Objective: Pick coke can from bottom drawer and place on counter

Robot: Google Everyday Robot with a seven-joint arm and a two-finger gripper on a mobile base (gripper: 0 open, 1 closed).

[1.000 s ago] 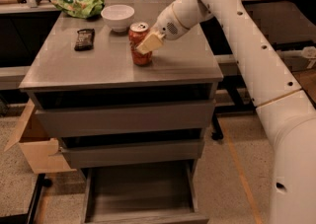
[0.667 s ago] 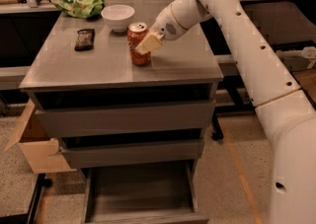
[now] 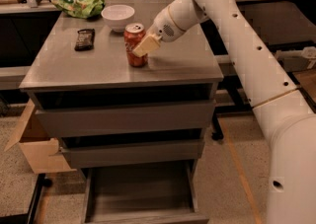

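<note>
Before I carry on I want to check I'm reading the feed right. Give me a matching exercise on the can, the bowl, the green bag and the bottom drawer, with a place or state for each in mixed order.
Things:
1. can
2. bowl
3. green bag
4. bottom drawer

Places or states:
A. pulled out, lowest of the drawers
B. back left corner of the counter
C. upright on the counter, with the gripper at its side
D. on the counter, behind the can

Pairs: 1-C, 2-D, 3-B, 4-A
</note>
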